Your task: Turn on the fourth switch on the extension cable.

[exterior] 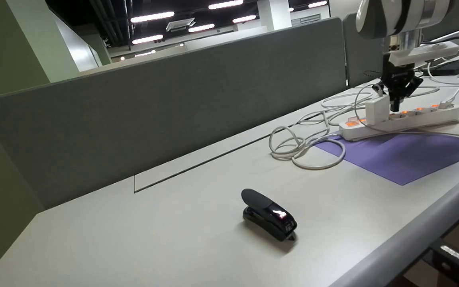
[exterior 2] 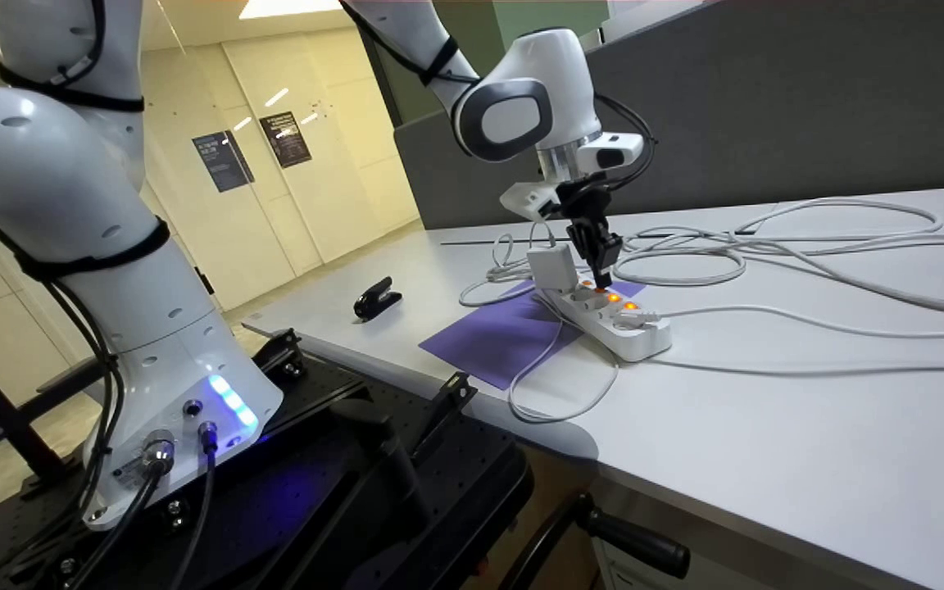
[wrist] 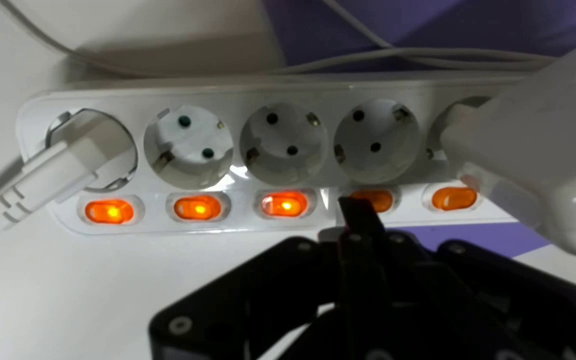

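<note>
The extension cable is a long white power strip, seen in both exterior views (exterior: 424, 120) (exterior 2: 595, 324) and in the wrist view (wrist: 236, 195). In the wrist view, counting from the left, the first switch (wrist: 109, 211), second switch (wrist: 197, 207) and third switch (wrist: 284, 203) glow brightly. The fourth switch (wrist: 380, 201) and fifth switch (wrist: 454, 198) are dull orange. My gripper (wrist: 363, 212) is shut and empty, pointing down over the strip (exterior: 395, 105) (exterior 2: 603, 280). Its fingertips cover the left part of the fourth switch; I cannot tell whether they touch it.
A bulky white adapter (wrist: 528, 135) is plugged in right of the fifth switch and hides that end. A white plug (wrist: 68, 155) fills the leftmost socket. A purple sheet (exterior: 408, 155), looping white cords (exterior: 317, 143) and a black stapler-like object (exterior: 269, 215) lie on the table.
</note>
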`<state>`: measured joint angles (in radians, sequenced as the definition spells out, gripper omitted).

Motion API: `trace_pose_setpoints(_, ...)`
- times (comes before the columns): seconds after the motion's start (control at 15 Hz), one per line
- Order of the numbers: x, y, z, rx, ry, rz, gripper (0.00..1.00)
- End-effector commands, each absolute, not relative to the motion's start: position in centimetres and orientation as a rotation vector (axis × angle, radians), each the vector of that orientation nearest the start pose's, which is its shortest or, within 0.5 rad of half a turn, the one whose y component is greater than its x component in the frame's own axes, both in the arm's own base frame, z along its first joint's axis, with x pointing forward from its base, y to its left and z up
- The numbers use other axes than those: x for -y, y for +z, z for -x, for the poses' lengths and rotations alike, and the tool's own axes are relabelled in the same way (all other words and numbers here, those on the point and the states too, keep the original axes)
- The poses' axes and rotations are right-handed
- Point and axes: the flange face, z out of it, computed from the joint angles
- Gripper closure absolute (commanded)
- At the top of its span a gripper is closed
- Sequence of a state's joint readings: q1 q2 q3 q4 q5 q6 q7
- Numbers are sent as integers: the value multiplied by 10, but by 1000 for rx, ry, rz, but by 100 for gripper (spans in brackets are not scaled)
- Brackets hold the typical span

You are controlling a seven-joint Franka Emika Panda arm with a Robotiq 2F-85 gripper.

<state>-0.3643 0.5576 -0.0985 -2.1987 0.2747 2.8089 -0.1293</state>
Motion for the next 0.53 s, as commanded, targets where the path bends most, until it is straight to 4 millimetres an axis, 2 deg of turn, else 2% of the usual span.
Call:
trace_pose_setpoints(0.0,264,132,-493,-910,-115,2965,100)
trace_pose_setpoints(0.47,263,125,-497,-909,-103,2960,100)
